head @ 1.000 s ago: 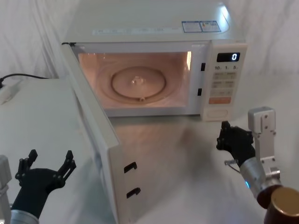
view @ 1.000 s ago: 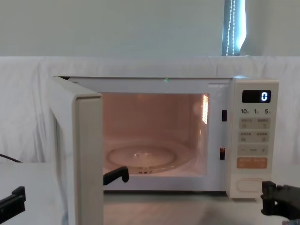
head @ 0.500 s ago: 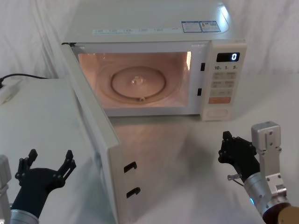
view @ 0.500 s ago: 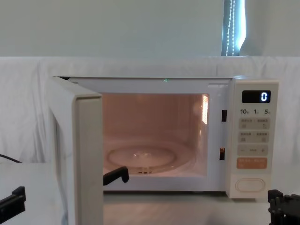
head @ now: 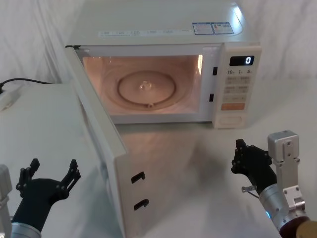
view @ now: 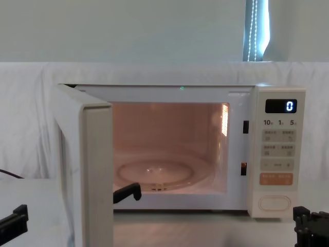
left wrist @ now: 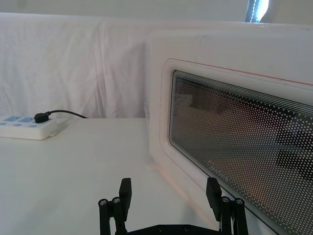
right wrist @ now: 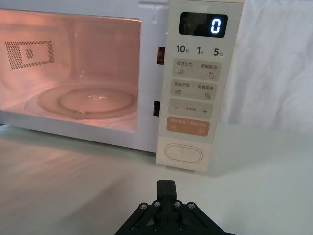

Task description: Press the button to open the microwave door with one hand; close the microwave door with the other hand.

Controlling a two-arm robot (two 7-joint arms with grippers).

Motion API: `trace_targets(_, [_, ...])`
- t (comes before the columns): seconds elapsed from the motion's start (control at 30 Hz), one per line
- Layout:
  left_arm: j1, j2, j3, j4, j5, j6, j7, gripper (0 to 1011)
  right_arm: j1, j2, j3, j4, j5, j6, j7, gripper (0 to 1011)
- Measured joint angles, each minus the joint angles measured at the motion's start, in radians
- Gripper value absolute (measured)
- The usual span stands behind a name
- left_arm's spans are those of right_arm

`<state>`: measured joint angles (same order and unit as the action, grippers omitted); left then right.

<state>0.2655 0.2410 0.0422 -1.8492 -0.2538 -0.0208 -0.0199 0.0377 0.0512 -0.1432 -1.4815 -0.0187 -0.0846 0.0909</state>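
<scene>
Cream button (right wrist: 183, 152) just beyond R pincer (right wrist: 166, 185).

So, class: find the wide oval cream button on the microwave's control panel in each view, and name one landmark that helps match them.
Head view: button at the panel's foot, right of the lit cavity.
Chest view: button low on the right.
Right wrist view: button near centre, beyond the right gripper.
Left wrist view: hidden behind the microwave door.
Landmark: the display showing 0, above the button.

microwave door (head: 101, 144) between left pincer (head: 48, 174) and right pincer (head: 246, 157).
</scene>
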Motion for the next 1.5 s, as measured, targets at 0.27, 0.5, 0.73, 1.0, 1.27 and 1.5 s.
trace_targets(0.27, [0.0, 0.0, 0.0, 0.0, 0.0, 0.0, 0.0, 1001, 0.001, -0.001, 0.001, 0.001, 0.0, 0.003, -0.002, 0])
trace_targets(0.5, [0.0, 0.0, 0.0, 0.0, 0.0, 0.0, 0.0, 883, 0.001, -0.002, 0.001, 0.002, 0.0, 0.004, -0.003, 0])
trace_targets(0.73, [0.0, 0.0, 0.0, 0.0, 0.0, 0.0, 0.0, 659, 0.001, -0.002, 0.002, 0.002, 0.0, 0.005, -0.004, 0])
trace_targets(1.0, [0.0, 0.0, 0.0, 0.0, 0.0, 0.0, 0.0, 386, 0.001, -0.003, 0.002, 0.002, 0.0, 0.005, -0.005, 0])
trace_targets(1.27, [0.0, 0.0, 0.0, 0.0, 0.0, 0.0, 0.0, 152, 0.001, -0.003, 0.002, 0.002, 0.0, 0.005, -0.005, 0])
trace_targets(1.5, [0.001, -0.001, -0.002, -0.001, 0.0, 0.0, 0.0, 0, 0.001, -0.003, 0.002, 0.002, 0.0, 0.005, -0.005, 0])
